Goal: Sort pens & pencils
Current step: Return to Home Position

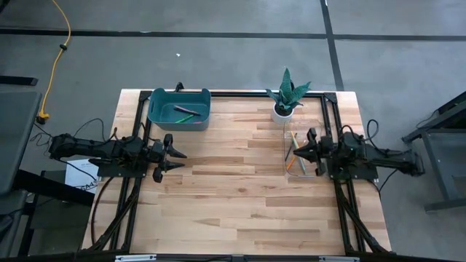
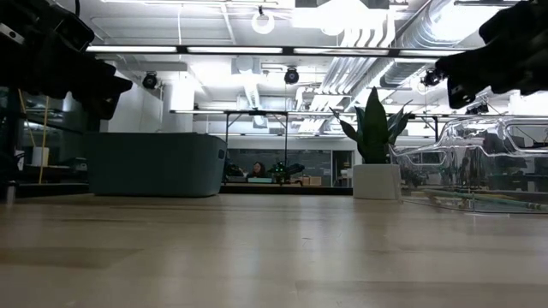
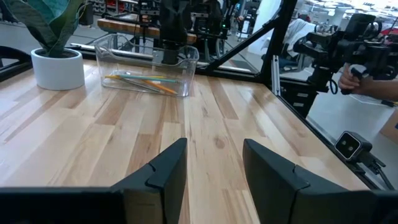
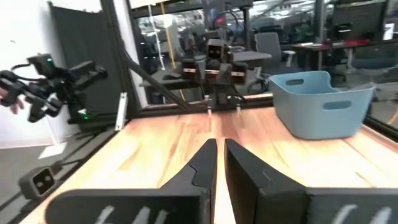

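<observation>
Pens (image 1: 186, 110) lie in the blue bin (image 1: 156, 116), upper left of the high view; pencils (image 3: 146, 79) lie in the clear tray (image 3: 106, 57), right. Light, stiff, smooth and likely to roll: pinch mid-shaft. Left hand (image 3: 214, 147) open, right hand (image 4: 221, 144) closed, both empty.
</observation>
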{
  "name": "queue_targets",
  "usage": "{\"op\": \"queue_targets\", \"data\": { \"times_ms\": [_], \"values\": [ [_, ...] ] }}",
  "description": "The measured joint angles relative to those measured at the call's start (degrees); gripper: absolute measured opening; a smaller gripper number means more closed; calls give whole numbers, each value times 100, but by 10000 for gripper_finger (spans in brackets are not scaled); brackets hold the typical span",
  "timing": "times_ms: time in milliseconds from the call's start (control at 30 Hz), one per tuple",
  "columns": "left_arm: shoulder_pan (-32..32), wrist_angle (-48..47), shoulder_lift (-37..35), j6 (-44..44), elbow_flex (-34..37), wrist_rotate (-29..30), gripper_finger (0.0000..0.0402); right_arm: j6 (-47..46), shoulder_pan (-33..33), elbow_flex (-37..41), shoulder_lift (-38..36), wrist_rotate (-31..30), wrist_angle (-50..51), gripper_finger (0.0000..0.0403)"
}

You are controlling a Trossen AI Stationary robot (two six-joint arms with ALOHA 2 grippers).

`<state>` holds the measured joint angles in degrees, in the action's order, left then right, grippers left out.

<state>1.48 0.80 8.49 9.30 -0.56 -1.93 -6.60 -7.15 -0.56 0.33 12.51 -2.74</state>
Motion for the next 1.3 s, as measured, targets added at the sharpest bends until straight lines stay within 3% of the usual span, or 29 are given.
{"op": "queue_targets", "data": {
  "times_ms": [167, 400, 1300],
  "values": [
    [0, 1, 0, 0, 0, 0, 145, 43, -150, 2, 22, -183, 26, 22],
    [0, 0, 0, 0, 0, 0, 145, -387, -187, 2, 255, -1109, 175, 22],
    [-1, 0, 0, 0, 0, 1, 145, -388, -185, 7, 270, -1145, 172, 22]
  ]
}}
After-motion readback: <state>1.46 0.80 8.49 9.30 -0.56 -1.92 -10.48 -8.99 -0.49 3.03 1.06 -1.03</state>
